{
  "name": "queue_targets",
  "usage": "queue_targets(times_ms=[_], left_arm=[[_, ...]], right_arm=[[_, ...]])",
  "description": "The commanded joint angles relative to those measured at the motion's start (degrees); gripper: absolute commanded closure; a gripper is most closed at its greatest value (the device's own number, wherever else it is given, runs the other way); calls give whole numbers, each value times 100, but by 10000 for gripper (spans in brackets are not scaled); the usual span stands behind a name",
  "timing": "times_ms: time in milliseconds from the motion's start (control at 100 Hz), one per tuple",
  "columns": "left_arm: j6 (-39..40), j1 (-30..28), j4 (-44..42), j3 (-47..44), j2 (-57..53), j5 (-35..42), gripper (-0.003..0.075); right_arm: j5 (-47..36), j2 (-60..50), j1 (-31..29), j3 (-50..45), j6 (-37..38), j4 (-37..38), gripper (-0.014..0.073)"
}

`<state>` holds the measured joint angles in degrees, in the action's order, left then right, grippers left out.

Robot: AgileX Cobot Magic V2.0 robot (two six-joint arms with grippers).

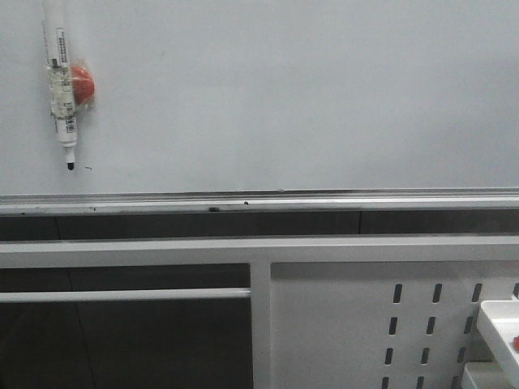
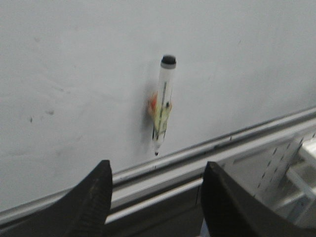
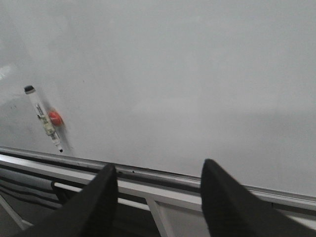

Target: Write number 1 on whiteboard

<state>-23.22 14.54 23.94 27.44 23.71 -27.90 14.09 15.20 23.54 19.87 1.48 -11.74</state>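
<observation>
- The whiteboard (image 1: 308,89) fills the view ahead of both tools, pale and glossy, with a silver rail (image 1: 324,198) along its lower edge
- No number 1 shows anywhere on the board; only a tiny dark speck sits near the marker tip, so by my reading the writing is not yet begun
- A marker (image 1: 62,89) hangs upright on the board, tip down, with a red magnet (image 1: 83,84) fixed to its side; it lies straight ahead of the left tool (image 2: 155,197) and well off to the left of the right tool (image 3: 158,197)
- Left tool: wide open, holding nothing, apart from the marker
- Right tool: wide open, holding nothing, facing bare board
- Risk: the magnet hold may resist, so a loose or off-centre grip could let the marker twist, slip and drop to the rail
- Risk: the tip looks uncapped, so brushing it along the board on approach could leave a stray mark
- Risk: pressing too hard or tilted could give a bent stroke
- Containers: none seen; a white part (image 1: 499,328) by the perforated panel (image 1: 357,324) is cut off and unclear
</observation>
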Motion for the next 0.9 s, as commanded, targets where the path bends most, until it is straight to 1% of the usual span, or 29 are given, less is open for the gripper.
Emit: queue_targets(times_ms=[0, 60, 110, 200, 270, 390, 470, 510, 520, 580, 650, 720, 790, 890], left_arm=[[-64, 44, -103, 341, 817, 210, 356], [-64, 44, -52, 388, 1187, 294, 356], [-64, 44, 181, 396, 1419, 455, 356], [-91, 57, 595, 342, 1682, 883, 344], [-222, 185, 812, 267, 1789, 1289, 335], [-365, 676, 1000, 154, 1901, 1816, 327], [-365, 1146, 1000, 39, 2009, 2201, 328], [-365, 1473, 1000, -41, 2066, 2558, 328], [-365, 1473, 1000, -57, 2080, 2558, 328], [-365, 1913, 1000, -208, 2229, 3275, 328], [-365, 2251, 1017, -356, 2461, 4037, 329], [-365, 2462, 1207, -400, 2751, 4615, 329], [-365, 2550, 1444, -400, 3065, 5069, 329], [-330, 2559, 1672, -389, 3471, 5374, 329]], right_arm=[[-419, 440, -35, 268, -82, 184, 216], [-506, 590, -35, 268, -82, 184, 216], [-563, 656, -35, 268, -82, 188, 216], [-563, 681, -35, 268, -82, 271, 216], [-563, 681, -35, 268, -82, 441, 216], [-563, 681, -35, 268, -82, 700, 216], [-563, 681, -35, 268, -82, 753, 216], [-563, 685, -35, 268, -82, 782, 216], [-563, 685, -35, 268, -82, 782, 216], [-597, 695, -35, 257, -82, 812, 216], [-650, 695, -35, 257, -82, 832, 216], [-685, 695, -35, 257, -82, 832, 216], [-685, 695, -35, 257, -82, 832, 216], [-685, 695, -35, 257, -82, 832, 216]])
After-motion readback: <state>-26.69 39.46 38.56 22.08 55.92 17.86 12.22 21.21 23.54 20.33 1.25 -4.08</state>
